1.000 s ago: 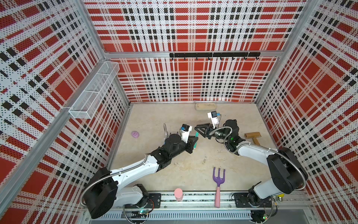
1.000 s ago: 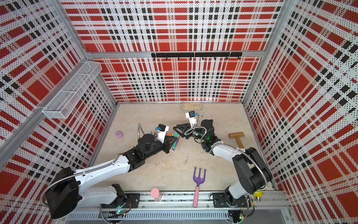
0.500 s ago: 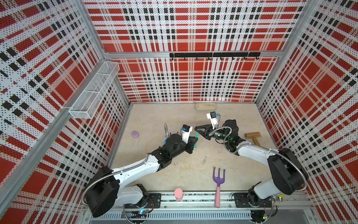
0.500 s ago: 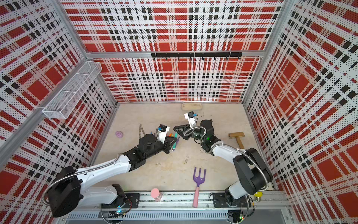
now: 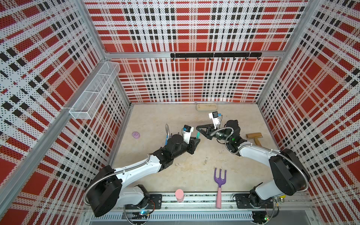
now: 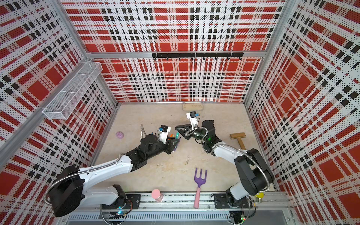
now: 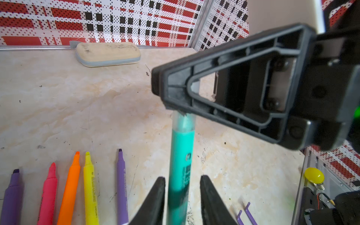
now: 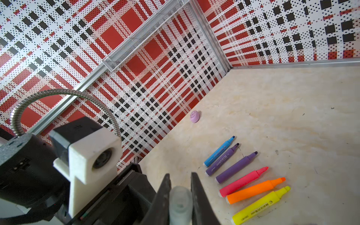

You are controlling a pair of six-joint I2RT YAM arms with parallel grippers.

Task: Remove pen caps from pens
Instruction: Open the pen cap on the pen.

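In both top views the left gripper (image 5: 195, 141) and the right gripper (image 5: 199, 128) are seen tip to tip near the middle of the table (image 5: 155, 116), and the teal pen (image 5: 198, 134) is seen tilted, reaching from one to the other. In the left wrist view the teal pen is flanked by the left gripper's jaws, which are parted, a gap being visible along one side of the barrel; the clear pen cap (image 7: 183, 121) is seated on the pen's tip and is pinched at its far end by the right gripper. Beneath, a purple pen (image 7: 11, 194), a pink-red pen (image 7: 48, 191), an orange pen (image 7: 70, 185), a yellow pen (image 7: 90, 191) and a slimmer purple pen (image 7: 121, 185) are laid side by side on the table, all uncapped. In the right wrist view the right gripper's jaws are closed on the pen cap, and a blue pen (image 8: 220, 151) is found at the far end of that row, uncapped too
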